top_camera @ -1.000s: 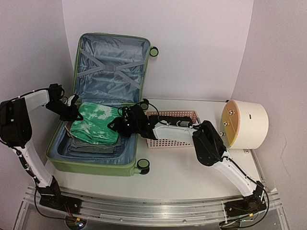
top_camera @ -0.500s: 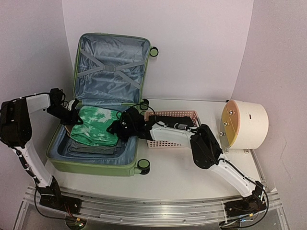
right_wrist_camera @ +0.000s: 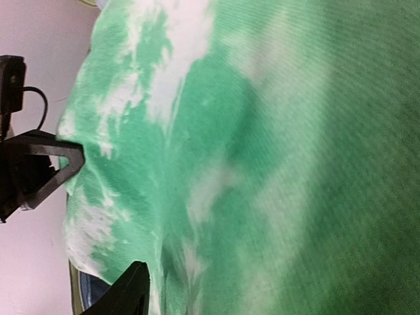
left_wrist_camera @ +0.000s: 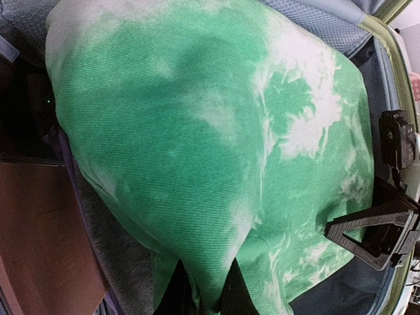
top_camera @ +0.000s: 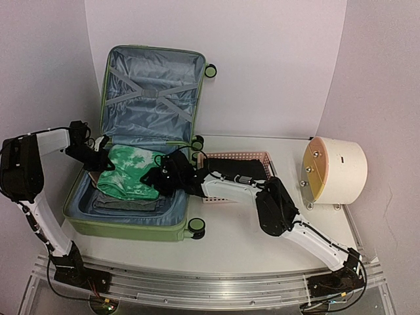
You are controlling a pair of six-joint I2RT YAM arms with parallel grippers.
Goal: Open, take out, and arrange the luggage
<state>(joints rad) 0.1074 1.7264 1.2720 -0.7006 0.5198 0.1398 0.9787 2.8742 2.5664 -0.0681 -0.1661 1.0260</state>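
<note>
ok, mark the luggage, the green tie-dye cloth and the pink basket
luggage (top_camera: 118,228), top external view, near green outer wall.
green tie-dye cloth (top_camera: 128,172), top external view, middle of the bundle.
pink basket (top_camera: 249,155), top external view, far rim.

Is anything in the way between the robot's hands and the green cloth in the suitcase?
Nothing visible is. The left gripper is shut on one edge of the green cloth, and the right gripper sits right against the opposite side. The suitcase lies wide open.
</note>
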